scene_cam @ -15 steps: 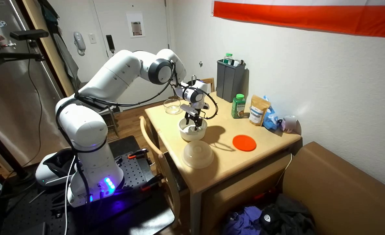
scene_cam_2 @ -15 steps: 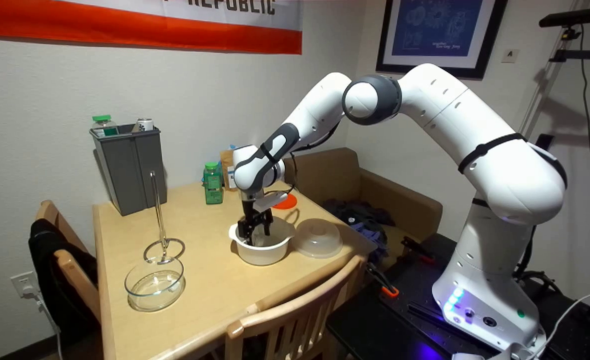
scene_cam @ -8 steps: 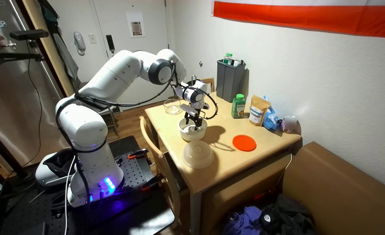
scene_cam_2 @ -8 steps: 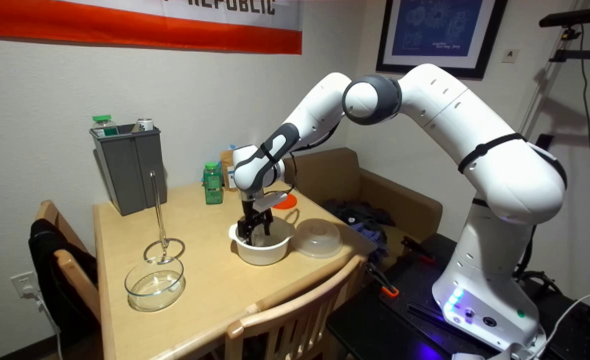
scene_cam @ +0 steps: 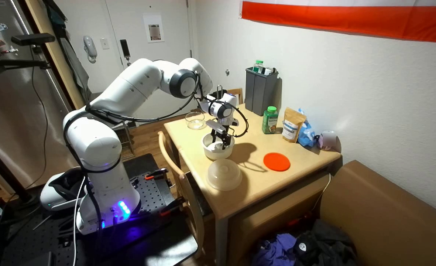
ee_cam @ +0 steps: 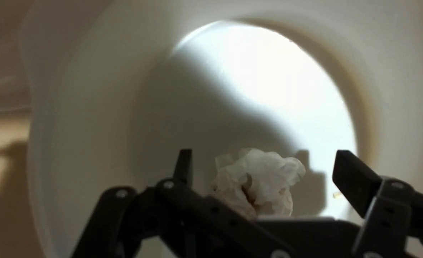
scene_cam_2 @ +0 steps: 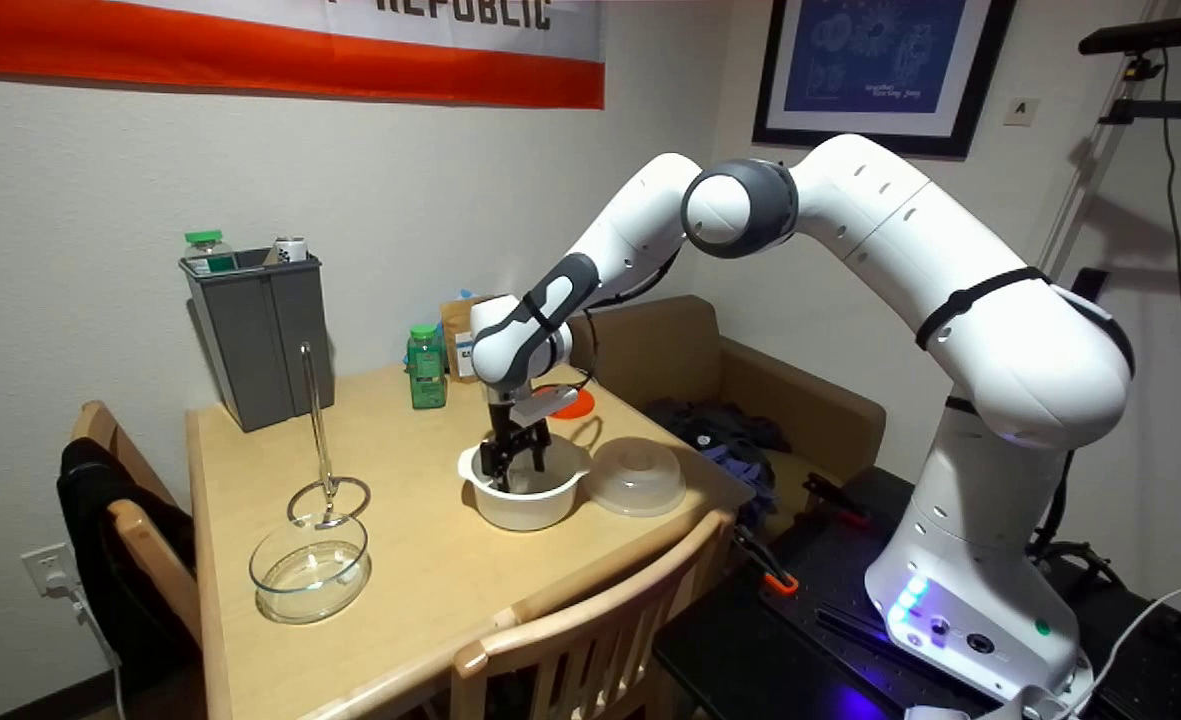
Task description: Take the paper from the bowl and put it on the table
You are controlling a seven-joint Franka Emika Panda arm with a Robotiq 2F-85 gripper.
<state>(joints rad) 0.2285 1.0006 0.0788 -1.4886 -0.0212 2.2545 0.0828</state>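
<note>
The paper (ee_cam: pixel 259 179), a white crumpled scrap, lies in the white bowl (ee_cam: pixel 71 118) and shows between my fingers in the wrist view. It also shows as a white patch (scene_cam: pixel 214 146) in an exterior view. The bowl stands on the light wooden table and shows in both exterior views (scene_cam: pixel 218 154) (scene_cam_2: pixel 525 512). My gripper (ee_cam: pixel 265 154) is open, with a finger on each side of the paper and a gap to each. It reaches down inside the bowl in both exterior views (scene_cam: pixel 219 142) (scene_cam_2: pixel 520 472). The table (scene_cam_2: pixel 400 560) spreads around the bowl. The paper's lower part is hidden behind the gripper.
A translucent dome lid (scene_cam: pixel 224 174) lies beside the bowl. An orange disc (scene_cam: pixel 277 162) lies on the table. A glass bowl (scene_cam_2: pixel 310 570) and a tall metal stand (scene_cam_2: pixel 318 440) are near a grey bin (scene_cam_2: pixel 265 340). A green bottle (scene_cam: pixel 270 120) stands by the wall.
My arm and gripper have moved slightly down and shifted a little to the right in both exterior views, within the bowl. The gripper stays open. The bowl has not moved.
</note>
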